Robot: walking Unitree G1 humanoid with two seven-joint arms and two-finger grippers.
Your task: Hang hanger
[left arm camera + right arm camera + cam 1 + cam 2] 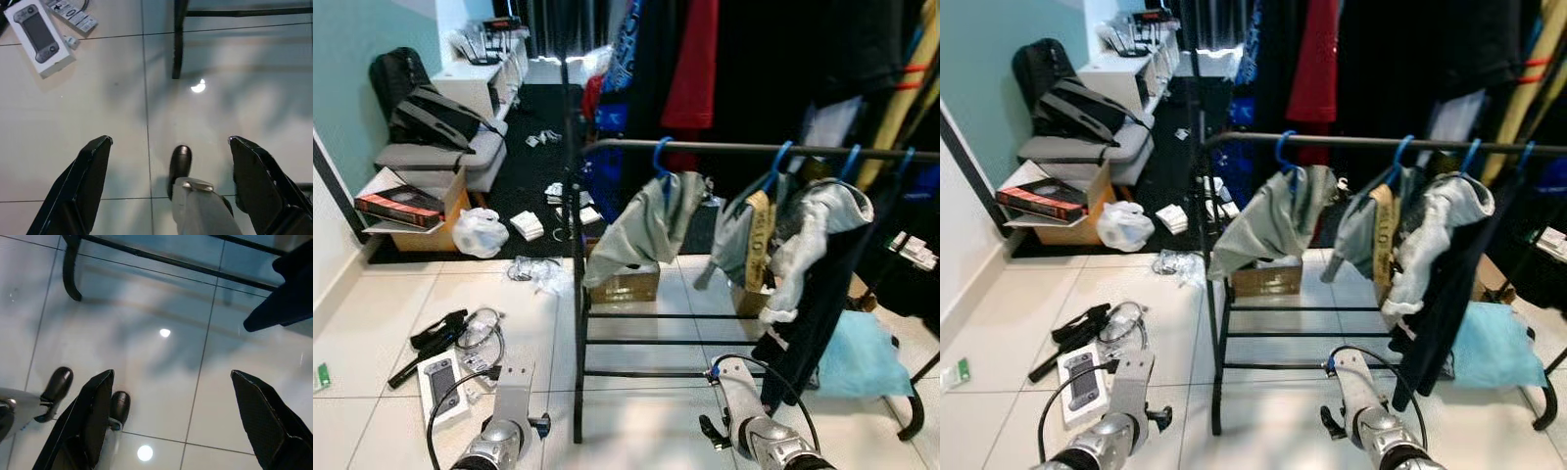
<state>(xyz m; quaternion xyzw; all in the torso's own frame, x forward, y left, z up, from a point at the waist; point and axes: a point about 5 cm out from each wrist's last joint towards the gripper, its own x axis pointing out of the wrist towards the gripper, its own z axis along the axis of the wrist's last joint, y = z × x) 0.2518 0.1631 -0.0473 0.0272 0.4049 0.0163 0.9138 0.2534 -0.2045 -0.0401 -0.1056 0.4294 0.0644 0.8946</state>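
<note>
A black clothes rack (754, 149) stands straight ahead. Four blue hangers hang on its rail: one (661, 157) carries a grey garment (646, 230), and the others (775, 166) (850, 162) hold grey and dark clothes. Both silver arms hang low in front of the rack, the left arm (504, 431) and the right arm (754, 431). My left gripper (168, 142) is open over bare floor tiles with nothing between its fingers. My right gripper (171, 374) is open too and holds nothing, with the rack's bottom bar (171, 262) beyond it.
Clutter lies on the floor at left: a white boxed handheld console (440, 384), black cables (450, 338) and a plastic bag (480, 233). A cardboard box (626, 284) sits under the rack and a blue cloth (862, 357) at right. More clothes hang behind.
</note>
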